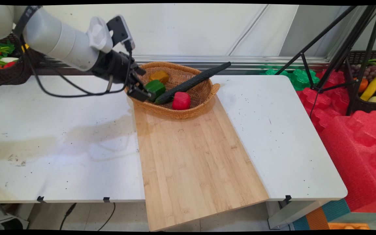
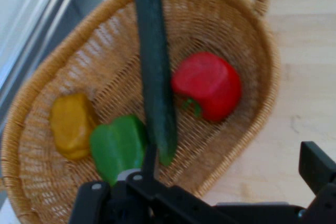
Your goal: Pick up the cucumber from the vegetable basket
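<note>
- The black two-finger gripper [image 1: 142, 93] hangs at the left rim of an oval wicker basket [image 1: 188, 113], tilted down into it. Its fingers stand wide apart and nothing is held between them.
- Closest to the gripper is a green bell pepper [image 1: 156, 88], just ahead of one finger. From the main view I cannot tell whether the finger touches it.
- A long dark green cucumber [image 1: 191, 83] starts just ahead of the gripper, beside the green pepper. It runs straight away from the gripper, across the basket, and its far end sticks out over the opposite rim.
- A red bell pepper [image 1: 181, 100] lies farther ahead, on the other side of the cucumber from the green one.
- A yellow bell pepper [image 1: 159, 76] sits beyond the green pepper, towards the wall side of the basket.
- The basket stands on the far end of a wooden cutting board [image 1: 194, 156], which lies on the white table [image 1: 60, 140] and overhangs its near edge.
- In the hand view the same things show: gripper [image 2: 205, 182], basket [image 2: 265, 77], green pepper [image 2: 118, 148], cucumber [image 2: 155, 66], red pepper [image 2: 207, 85], yellow pepper [image 2: 71, 124] and board [image 2: 304, 77].
</note>
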Controlling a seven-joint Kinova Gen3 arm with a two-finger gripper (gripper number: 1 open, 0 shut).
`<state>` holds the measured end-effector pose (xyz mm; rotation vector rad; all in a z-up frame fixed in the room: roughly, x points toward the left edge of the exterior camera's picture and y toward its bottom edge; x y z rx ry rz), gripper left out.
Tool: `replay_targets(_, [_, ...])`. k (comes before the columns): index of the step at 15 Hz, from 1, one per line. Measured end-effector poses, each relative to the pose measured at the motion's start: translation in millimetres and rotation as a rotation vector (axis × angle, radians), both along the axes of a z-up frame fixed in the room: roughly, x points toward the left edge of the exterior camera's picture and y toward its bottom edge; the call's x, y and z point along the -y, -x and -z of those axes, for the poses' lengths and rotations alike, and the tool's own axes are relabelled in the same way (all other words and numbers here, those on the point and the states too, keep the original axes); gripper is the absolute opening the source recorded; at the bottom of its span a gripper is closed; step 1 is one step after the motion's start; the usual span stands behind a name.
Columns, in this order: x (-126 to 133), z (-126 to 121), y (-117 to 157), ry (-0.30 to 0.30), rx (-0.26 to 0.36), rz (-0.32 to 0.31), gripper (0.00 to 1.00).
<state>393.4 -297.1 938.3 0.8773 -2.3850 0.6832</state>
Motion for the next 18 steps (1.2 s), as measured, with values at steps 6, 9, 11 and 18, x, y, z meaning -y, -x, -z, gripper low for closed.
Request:
replay_targets(6, [36.8, 1.1, 1.5, 0.026, -0.035, -0.071, 1.00])
replay_targets(9, [63.7, 5.9, 8.9, 0.037, -0.056, -0.093, 1.00])
replay_targets(11, [82.6, 10.4, 15.3, 0.043, -0.064, -0.106, 1.00])
replay_targets(18, [130.7, 29.3, 33.8, 0.030, -0.065, -0.144, 1.00])
